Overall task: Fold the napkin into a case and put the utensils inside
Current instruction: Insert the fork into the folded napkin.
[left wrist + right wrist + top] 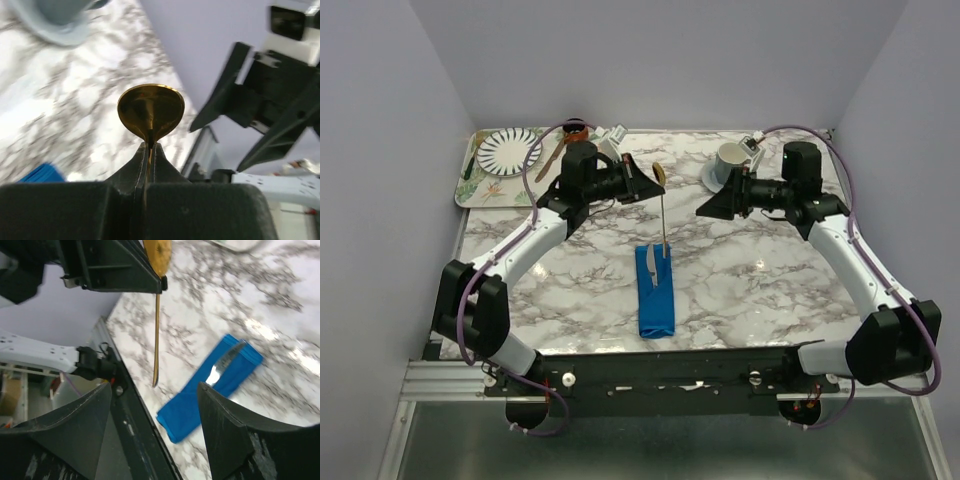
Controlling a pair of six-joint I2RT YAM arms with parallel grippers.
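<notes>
So closest to the arms, the narrow royal-blue cloth case (657,305) lies flat on the marble bench (770,280), with a slim silver metal utensil (652,267) poking out of its far end. Above that hangs a shiny gold-coloured metal spoon (664,215), handle down, the left jaws pinching it right under the bowl. The right jaws are spread wide, holding nothing. A white mug (728,158) sits at the back.

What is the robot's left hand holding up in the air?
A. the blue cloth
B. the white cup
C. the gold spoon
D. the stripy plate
C: the left gripper is pinched shut on the gold spoon just under its bowl, and the handle hangs down toward the blue case.
</notes>
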